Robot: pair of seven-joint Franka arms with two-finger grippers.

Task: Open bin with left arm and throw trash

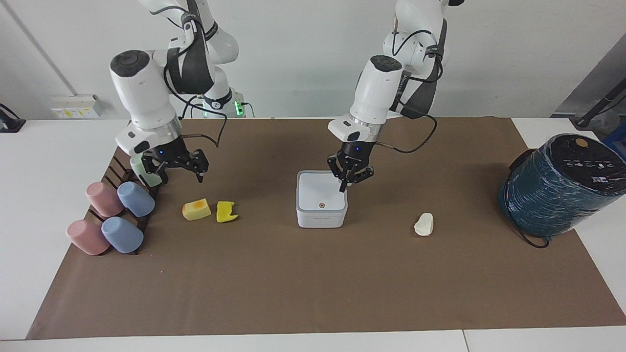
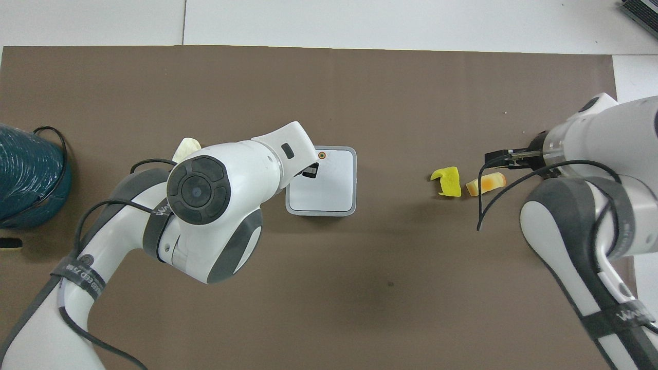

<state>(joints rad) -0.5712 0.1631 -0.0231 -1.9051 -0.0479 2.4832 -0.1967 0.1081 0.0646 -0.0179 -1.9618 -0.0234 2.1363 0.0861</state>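
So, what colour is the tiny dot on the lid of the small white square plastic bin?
Orange dot, clearest in the overhead view.
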